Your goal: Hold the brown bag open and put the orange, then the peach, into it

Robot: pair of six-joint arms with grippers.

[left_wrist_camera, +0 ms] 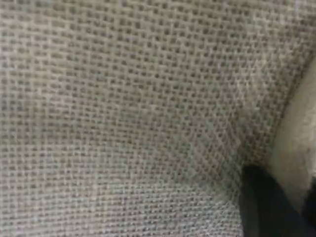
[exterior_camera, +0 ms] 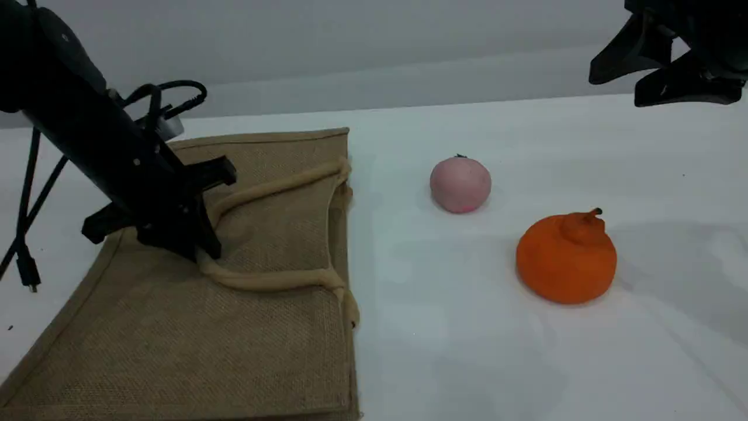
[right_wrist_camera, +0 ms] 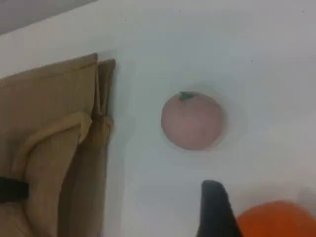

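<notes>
Left jaws closed at handle loop [exterior_camera: 269,282] of brown bag [exterior_camera: 175,345] — catch unconfirmed; lift slowly, straight up. Right jaws open.

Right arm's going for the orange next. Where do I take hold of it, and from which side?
Grip the orange across its wide round body, below the bumpy neck, coming down from above. It sits alone on the table, apart from the peach, so both flanks look free; the neck is narrow and tilted, probably a poor hold. The right gripper hangs with jaws open.
</notes>
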